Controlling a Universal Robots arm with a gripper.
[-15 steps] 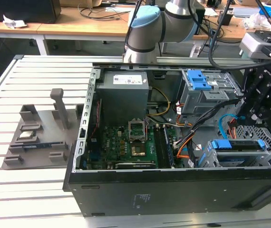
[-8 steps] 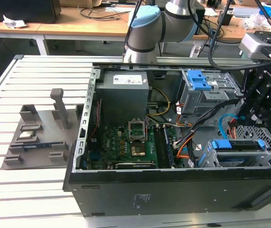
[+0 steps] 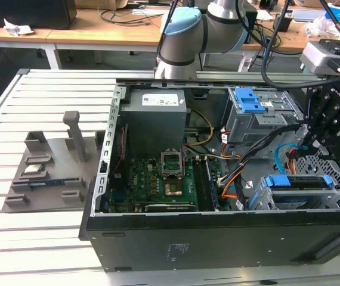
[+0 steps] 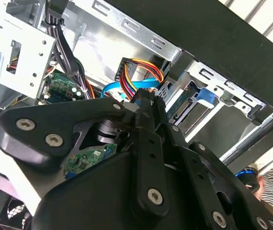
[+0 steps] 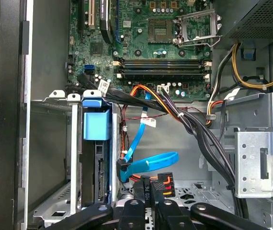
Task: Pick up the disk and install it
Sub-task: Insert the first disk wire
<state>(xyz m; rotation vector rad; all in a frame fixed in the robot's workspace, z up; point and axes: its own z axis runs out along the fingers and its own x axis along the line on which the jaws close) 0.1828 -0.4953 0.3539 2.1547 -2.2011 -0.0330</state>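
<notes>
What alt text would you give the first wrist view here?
Looking down into an open computer case: the disk with its blue bracket stands on edge in a metal drive cage, beside loose blue data cables and black power leads. The green motherboard lies beyond, and the black gripper sits at the frame's edge.

An open black computer case (image 3: pixel 218 238) lies on its side on a slatted white desk (image 3: pixel 33 238). Inside, a green motherboard (image 3: pixel 158 185) sits below a large grey power-supply box (image 3: pixel 156 122). At the exterior view's right, the disk (image 3: pixel 298 182), edged with a blue bracket, sits in a metal drive cage near the case's lower corner. The robot's black hand (image 3: pixel 316 134) hangs just above it among black and orange cables. A grey fixture (image 3: pixel 51 164) stands on the desk at the exterior view's left.
</notes>
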